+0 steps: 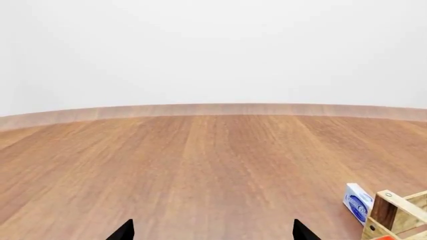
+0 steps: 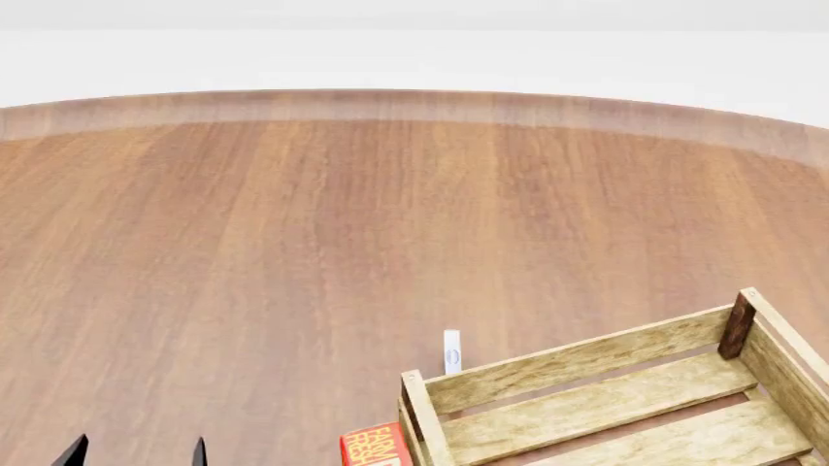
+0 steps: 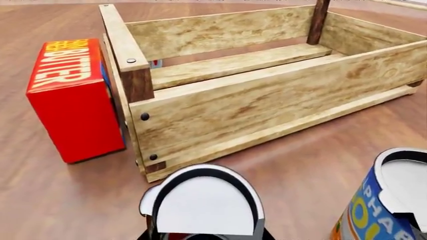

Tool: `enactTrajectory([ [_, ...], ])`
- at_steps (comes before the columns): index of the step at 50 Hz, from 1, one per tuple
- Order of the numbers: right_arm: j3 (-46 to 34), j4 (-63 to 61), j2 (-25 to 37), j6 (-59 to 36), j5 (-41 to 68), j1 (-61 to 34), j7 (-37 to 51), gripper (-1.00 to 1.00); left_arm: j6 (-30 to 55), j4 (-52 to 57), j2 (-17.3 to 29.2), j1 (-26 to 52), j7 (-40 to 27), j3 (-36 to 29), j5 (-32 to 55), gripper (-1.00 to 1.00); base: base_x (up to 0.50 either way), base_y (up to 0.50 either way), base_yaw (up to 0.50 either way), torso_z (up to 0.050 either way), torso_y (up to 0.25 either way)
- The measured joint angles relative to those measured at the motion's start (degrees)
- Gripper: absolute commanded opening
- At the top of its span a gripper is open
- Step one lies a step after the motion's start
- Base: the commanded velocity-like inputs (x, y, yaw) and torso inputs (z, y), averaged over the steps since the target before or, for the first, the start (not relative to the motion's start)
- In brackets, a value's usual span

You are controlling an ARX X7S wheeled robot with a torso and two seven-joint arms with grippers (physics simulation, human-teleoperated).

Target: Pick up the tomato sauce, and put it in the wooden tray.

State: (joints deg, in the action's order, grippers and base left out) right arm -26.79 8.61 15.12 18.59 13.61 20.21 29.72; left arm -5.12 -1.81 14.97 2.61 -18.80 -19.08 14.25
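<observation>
tomato sauce [image 3: 203, 207]: directly under right wrist, lined up for pickup
right pincer: state unclear
left gripper [image 1: 213, 231]: released, parked
wooden tray [image 3: 267, 107]: adjacent, short carry

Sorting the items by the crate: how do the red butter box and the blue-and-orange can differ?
The butter box is a red rectangular block; the blue-and-orange can is round with a pale top. The box touches the wooden tray at its end wall; the can stands apart from its long side. Both rest on the wooden floor.
</observation>
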Motion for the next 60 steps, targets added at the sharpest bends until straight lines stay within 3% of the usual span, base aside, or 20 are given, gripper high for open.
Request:
enactTrajectory([
  [38, -0.88, -8.06, 2.89, 6.83, -8.50, 5.17, 4.82, -1.00, -0.32, -0.30, 0.46, 0.25, -0.55, -0.64, 0.53, 1.00, 0.00, 0.00, 0.00, 0.000, 0.000],
  [60, 1.16, -18.66, 5.39, 9.26, -14.27, 9.38, 9.01, -1.00, -0.56, -0.62, 0.67, 0.49, -0.84, -1.06, 0.66, 1.00, 0.00, 0.00, 0.00, 0.000, 0.000],
])
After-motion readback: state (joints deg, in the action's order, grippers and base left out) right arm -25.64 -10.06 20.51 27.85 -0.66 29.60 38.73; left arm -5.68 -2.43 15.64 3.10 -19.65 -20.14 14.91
